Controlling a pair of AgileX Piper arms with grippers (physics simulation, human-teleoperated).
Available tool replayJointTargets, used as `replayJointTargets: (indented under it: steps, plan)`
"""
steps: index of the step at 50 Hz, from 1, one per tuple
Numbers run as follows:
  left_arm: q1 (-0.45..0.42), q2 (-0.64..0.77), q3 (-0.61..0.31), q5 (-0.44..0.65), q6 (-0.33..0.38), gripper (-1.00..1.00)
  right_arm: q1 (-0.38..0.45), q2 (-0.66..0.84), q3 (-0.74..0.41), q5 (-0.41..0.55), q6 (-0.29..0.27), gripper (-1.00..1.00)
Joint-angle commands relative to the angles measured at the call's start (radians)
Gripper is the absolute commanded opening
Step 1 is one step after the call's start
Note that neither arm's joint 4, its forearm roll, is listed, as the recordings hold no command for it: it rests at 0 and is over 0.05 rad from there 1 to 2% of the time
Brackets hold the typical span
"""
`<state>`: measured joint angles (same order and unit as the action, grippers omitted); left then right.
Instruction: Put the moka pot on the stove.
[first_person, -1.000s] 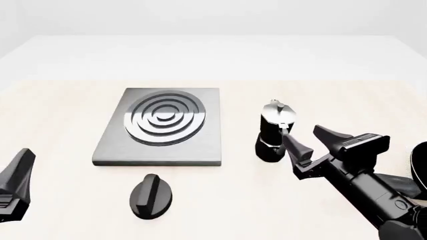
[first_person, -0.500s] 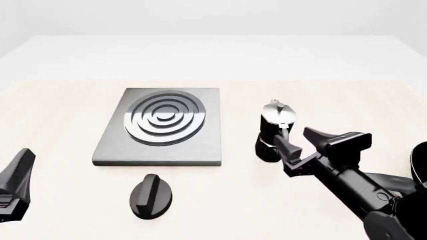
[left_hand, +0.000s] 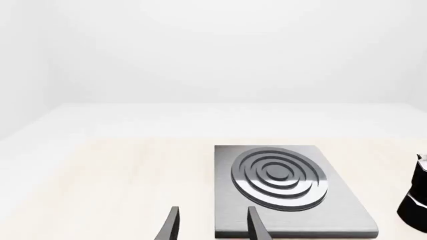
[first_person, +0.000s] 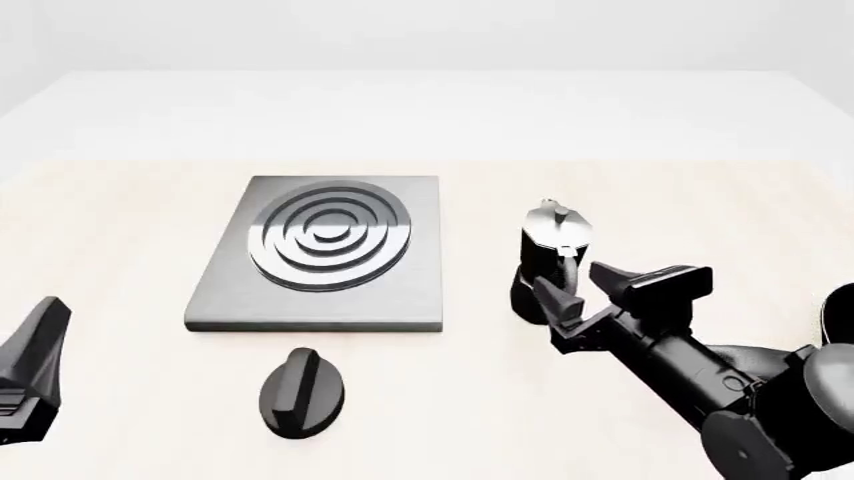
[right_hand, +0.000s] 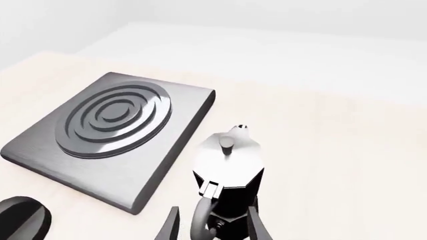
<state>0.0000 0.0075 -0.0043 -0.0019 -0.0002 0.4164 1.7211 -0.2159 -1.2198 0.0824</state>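
The moka pot (first_person: 549, 262) sits upright on the tabletop (first_person: 641, 190), just right of the stove (first_person: 320, 255). The right gripper (first_person: 590, 285) has its fingers spread wide around the pot's handle, not gripping. The left gripper (first_person: 30, 362) is well off past the stove's left; can't tell about its fingers.

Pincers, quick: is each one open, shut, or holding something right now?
Left pincer: open, holding nothing.
Right pincer: open, its fingers either side of the moka pot's handle, not yet gripping.
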Motion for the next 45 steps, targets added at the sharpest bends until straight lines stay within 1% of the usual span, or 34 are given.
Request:
replayJointTargets:
  steps: [1,10,14,17,22,23,26,27,30,41,45]
  plan:
    - [0.0,0.0,0.0,0.0,0.0,1.0,0.007,0.043,-0.017,0.0,0.012,-1.0]
    - [0.0,0.0,0.0,0.0,0.0,1.0,0.012,0.047,-0.018,0.0,0.021,-1.0]
    - [0.0,0.0,0.0,0.0,0.0,1.0,0.002,-0.019,0.012,0.0,0.013,-1.0]
    - [0.0,0.0,0.0,0.0,0.0,1.0,0.01,-0.073,0.036,0.0,-0.008,-1.0]
    - [0.0,0.0,0.0,0.0,0.0,1.0,-0.001,-0.115,0.053,0.0,-0.033,-1.0]
    - [0.0,0.0,0.0,0.0,0.0,1.0,0.003,-0.139,0.065,0.0,-0.048,-1.0]
    - [0.0,0.0,0.0,0.0,0.0,1.0,0.007,-0.149,0.068,0.0,-0.054,-1.0]
    - [0.0,0.0,0.0,0.0,0.0,1.0,0.025,-0.238,0.06,0.023,-0.097,-1.0]
    - [0.0,0.0,0.0,0.0,0.0,1.0,0.027,-0.26,0.058,0.037,-0.097,-1.0]
    - [0.0,0.0,0.0,0.0,0.0,1.0,0.028,-0.267,0.056,0.036,-0.103,-1.0]
    - [0.0,0.0,0.0,0.0,0.0,1.0,0.036,-0.281,0.04,0.058,-0.109,-1.0]
